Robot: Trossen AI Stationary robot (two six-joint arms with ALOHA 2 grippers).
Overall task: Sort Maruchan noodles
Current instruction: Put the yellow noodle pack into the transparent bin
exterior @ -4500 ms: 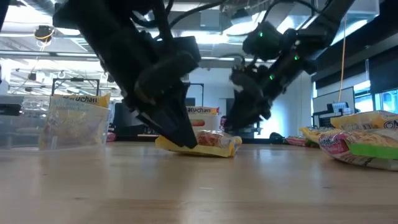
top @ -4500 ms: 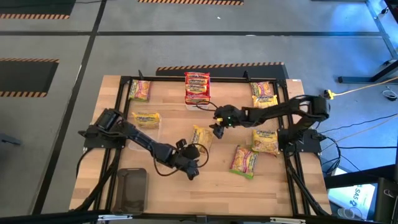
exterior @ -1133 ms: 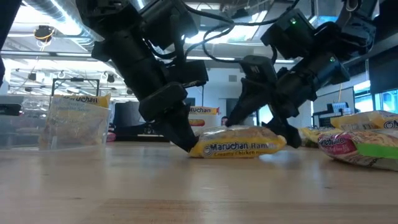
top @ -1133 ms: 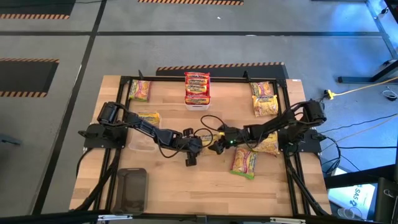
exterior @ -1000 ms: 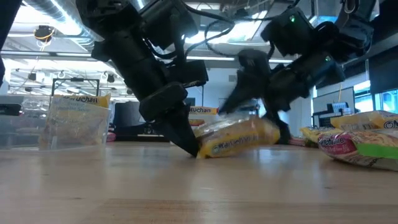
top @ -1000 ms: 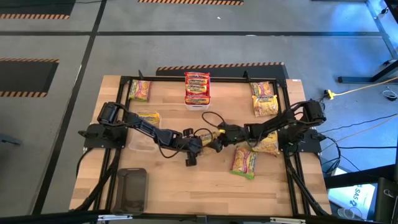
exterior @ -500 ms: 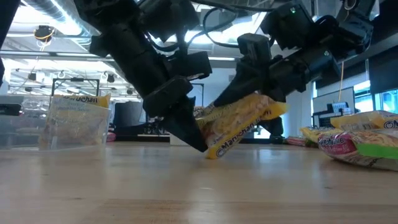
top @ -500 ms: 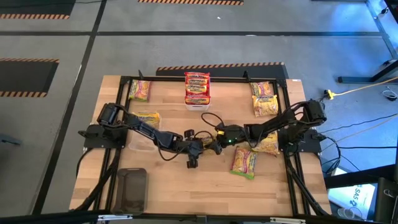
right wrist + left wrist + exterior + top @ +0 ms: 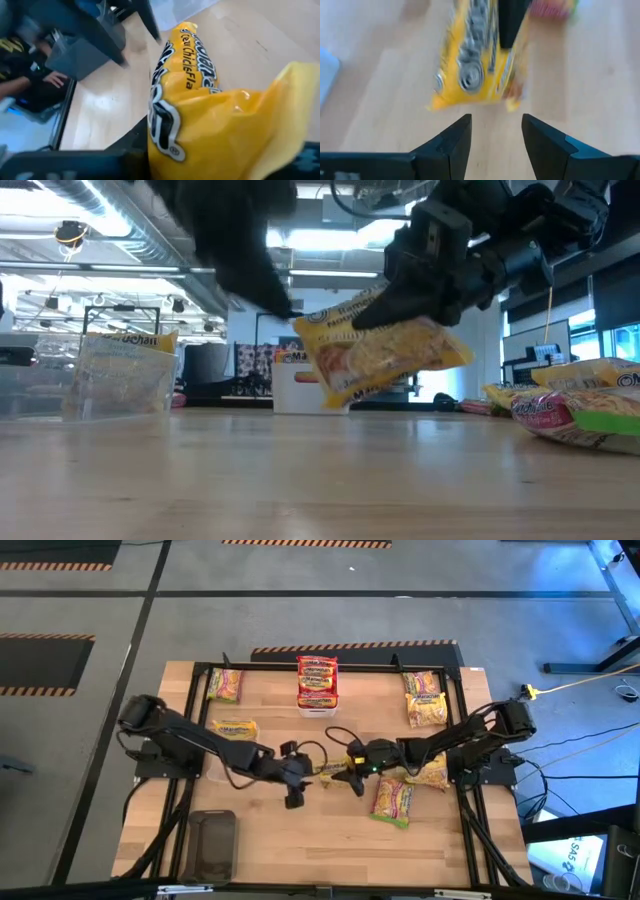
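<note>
A yellow Maruchan packet (image 9: 385, 360) is up in the air over the table's middle, in my right gripper (image 9: 345, 776), which is shut on it. It fills the right wrist view (image 9: 200, 115). My left gripper (image 9: 300, 778) is open just left of the packet (image 9: 325, 770) and apart from it. In the left wrist view the packet (image 9: 470, 65) lies ahead of the open fingers (image 9: 496, 122). Other packets lie flat on the table: a green and pink one (image 9: 393, 800) and a yellow one (image 9: 430, 770). My right gripper pinches the yellow packet between its two fingers, by the end toward the table's right (image 9: 425, 315). One dark finger (image 9: 509, 25) lies across the packet's face. The fingers come from the table's right, slanting down. The packet is lifted clear and tilted, its free end lower (image 9: 345, 390).
A white bin at the far edge holds red-banded packets (image 9: 318, 680). A clear bin on the left holds a yellow packet (image 9: 235, 730). More packets lie at the far left (image 9: 225, 685) and far right (image 9: 425, 695). A dark tray (image 9: 210, 845) sits at the near left.
The right gripper has raised the yellow packet off the table: first its right end came up while the left end stayed down under the left gripper, then the whole packet rose clear and tilted. The left gripper has drawn back toward the table's left and up, off the packet.
</note>
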